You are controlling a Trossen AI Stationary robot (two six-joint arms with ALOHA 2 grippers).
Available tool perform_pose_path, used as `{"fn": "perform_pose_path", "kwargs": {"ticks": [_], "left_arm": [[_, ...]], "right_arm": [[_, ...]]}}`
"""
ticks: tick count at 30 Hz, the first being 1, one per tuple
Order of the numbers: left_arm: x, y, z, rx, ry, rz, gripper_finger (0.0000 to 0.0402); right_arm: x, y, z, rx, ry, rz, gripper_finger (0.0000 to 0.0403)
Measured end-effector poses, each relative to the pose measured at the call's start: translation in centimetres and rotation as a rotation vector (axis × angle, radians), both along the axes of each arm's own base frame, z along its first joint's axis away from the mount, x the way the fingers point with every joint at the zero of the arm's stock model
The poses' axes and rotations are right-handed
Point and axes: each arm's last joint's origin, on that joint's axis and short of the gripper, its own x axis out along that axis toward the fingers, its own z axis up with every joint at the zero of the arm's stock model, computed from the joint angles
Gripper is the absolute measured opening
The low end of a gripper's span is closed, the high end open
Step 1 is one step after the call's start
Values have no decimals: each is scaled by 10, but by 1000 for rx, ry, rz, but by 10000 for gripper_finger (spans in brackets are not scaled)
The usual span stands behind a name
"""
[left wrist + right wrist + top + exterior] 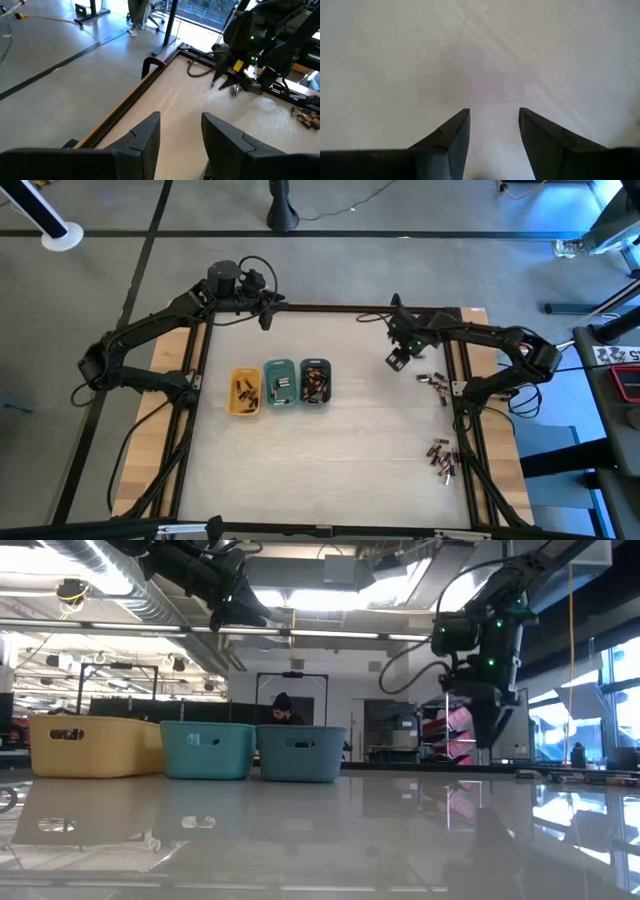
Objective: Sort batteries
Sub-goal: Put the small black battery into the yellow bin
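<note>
Batteries lie in three places. Some fill the yellow tray (244, 392), the green tray (279, 381) and the grey-blue tray (315, 382), which stand side by side and touching in a row, well apart from both tools, on the left tool's side of the middle of the surface (350, 450). A few loose batteries (432, 380) lie just beside the right tool (397, 360), between it and the surface's right edge frame. A larger cluster of batteries (441, 460) lies farther from that tool, along the same right edge and toward the near side.

The right tool hangs above the bare surface with its two dark fingers (451, 140) parted and nothing between them; its wrist view shows only pale tabletop through the gap. In the low view it hovers clear of the surface, off to the side of the grey-blue tray.

The left tool (266, 318) sits raised at the far edge of the surface, over the black frame rail there. Its fingers (145, 137) also stand apart with nothing held, and beyond them its wrist view catches the right arm and some of the loose batteries at the opposite edge.

In the low view a person (283, 708) shows in the room behind the trays.
</note>
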Motion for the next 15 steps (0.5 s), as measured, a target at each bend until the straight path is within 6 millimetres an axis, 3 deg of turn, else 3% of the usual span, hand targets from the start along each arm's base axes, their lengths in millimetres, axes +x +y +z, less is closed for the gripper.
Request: {"fn": "perform_pose_path", "kwargs": {"ticks": [7,15], "left_arm": [[0,0,-1,-8,5,0,133],[0,0,-1,-15,2,2,133]], "right_arm": [[-19,-23,-10,23,106,-37,172],[-32,-32,-22,85,243,94,172]]}}
